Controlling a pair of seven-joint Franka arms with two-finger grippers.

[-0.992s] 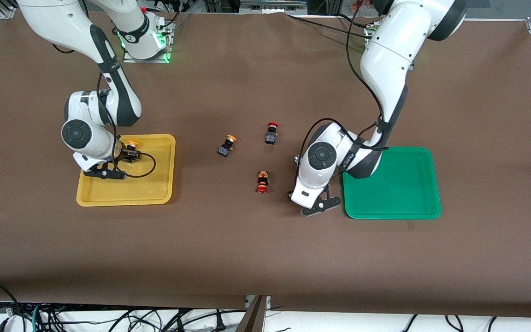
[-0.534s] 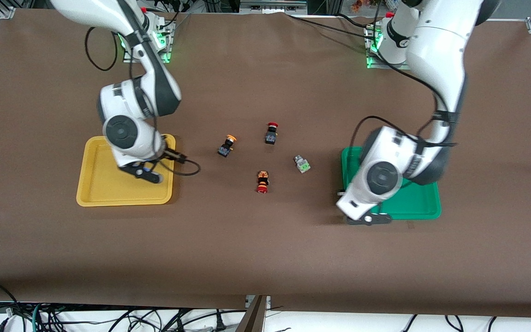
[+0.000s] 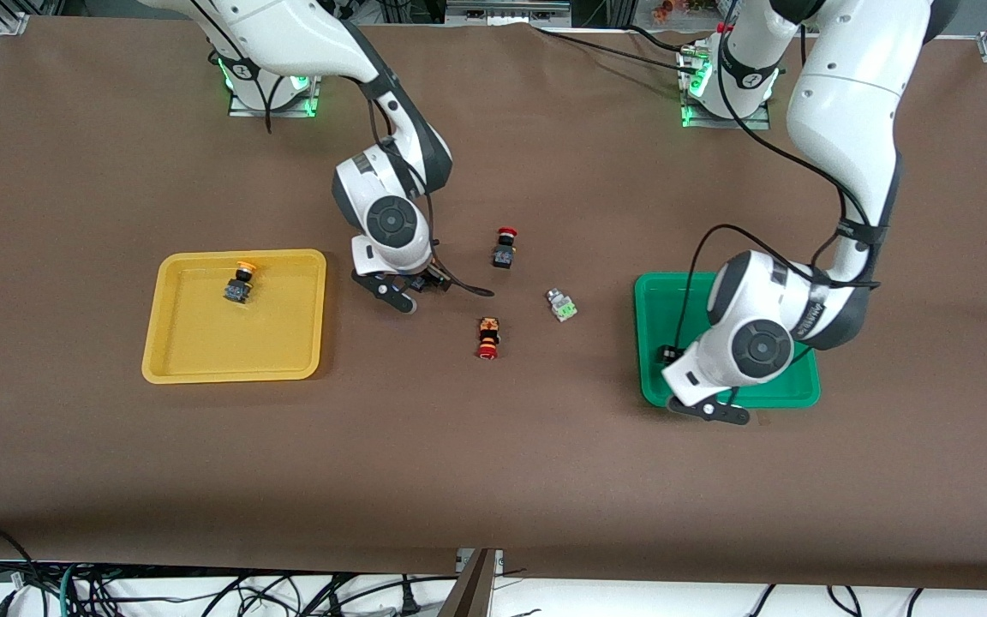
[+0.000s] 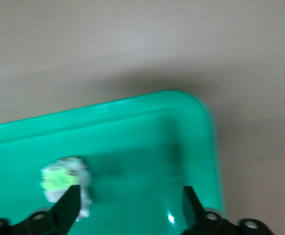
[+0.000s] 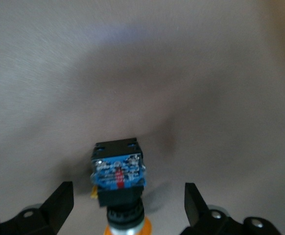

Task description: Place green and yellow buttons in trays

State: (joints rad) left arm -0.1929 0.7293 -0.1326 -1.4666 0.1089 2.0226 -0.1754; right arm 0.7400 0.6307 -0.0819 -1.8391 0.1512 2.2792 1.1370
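A button [image 5: 119, 183] lies on the table [image 5: 191, 73] between the right gripper's [image 5: 125, 208] spread jaws. Another button [image 4: 64, 178] lies in a tray [image 4: 147, 147] beside one finger [image 4: 66, 208] of the left gripper [image 4: 128, 208].

You see a green tray [image 4: 132, 122] of glossy moulded plastic, with highlights along its raised rim; the yellow tray [image 3: 288, 343] looks like the same smooth plastic. The table cover [image 3: 493, 480] is matt brown, cloth-like. The arm shells [image 3: 845, 86] are smooth glossy white; the gripper fingers [image 5: 59, 200] are matt black.
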